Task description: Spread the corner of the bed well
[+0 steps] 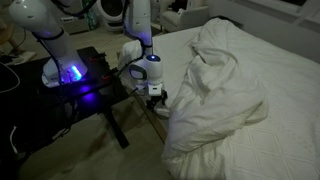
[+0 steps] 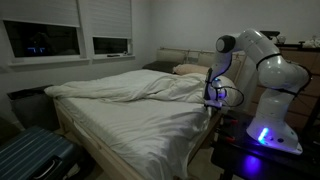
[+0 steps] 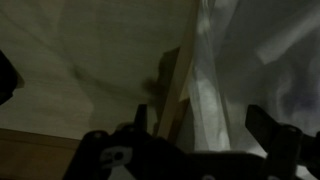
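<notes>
The bed (image 2: 130, 128) is wide and flat, with a white cover on a pale wooden frame (image 3: 178, 90). In both exterior views a thick, puffy white duvet (image 1: 225, 70) lies bunched in deep soft wrinkles across it. It is heaped along the far side in an exterior view (image 2: 120, 88).

The corner (image 1: 188, 112) is a crumpled flap that hangs over the bed's left edge, toward the head, just right of the gripper. The smooth, glossy white arm (image 2: 262, 55) bends down from a base that glows blue on a small black table (image 1: 105, 98). A rounded pillow (image 2: 190, 70) rests at the far end.

The gripper (image 1: 155, 92) hangs beside the bed edge. In the wrist view its dark jaws stand spread wide, with the fabric's edge between them.
</notes>
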Robot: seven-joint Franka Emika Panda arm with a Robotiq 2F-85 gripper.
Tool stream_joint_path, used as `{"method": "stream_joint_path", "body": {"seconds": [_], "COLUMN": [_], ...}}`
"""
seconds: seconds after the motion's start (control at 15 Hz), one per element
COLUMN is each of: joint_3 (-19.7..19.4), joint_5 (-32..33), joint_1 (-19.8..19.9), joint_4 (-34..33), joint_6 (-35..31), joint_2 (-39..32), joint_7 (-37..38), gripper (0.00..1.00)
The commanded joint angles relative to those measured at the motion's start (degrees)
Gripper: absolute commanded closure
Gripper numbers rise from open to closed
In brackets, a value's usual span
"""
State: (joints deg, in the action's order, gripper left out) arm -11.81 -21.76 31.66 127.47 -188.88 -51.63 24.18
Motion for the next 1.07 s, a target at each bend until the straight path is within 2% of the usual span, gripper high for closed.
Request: {"method": "stream_joint_path", "body": {"seconds": [0.0,0.2,0.53,0.73,0.8,1.0], "joint_3": [3.45,4.72,2.81,1.77,-0.71,-4.82], "joint_5": [0.23,1.12,0.18,-0.38,-1.26,-1.11], "joint_1": [4.44,7.26,7.96,8.21,6.23,4.53], "joint_4": [4.14,6.39,10.86,13.41,12.32,12.63], "joint_6": [-5.41,-8.73,-8.35,-11.92,-9.43,-9.71], "joint_2": [4.33,6.83,12.98,16.11,18.43,20.91], "joint_7": [-1.94,-1.20,-0.70,0.07,-0.44,-2.13], "gripper": [0.00,0.00,0.00,0.00,0.00,0.00]}}
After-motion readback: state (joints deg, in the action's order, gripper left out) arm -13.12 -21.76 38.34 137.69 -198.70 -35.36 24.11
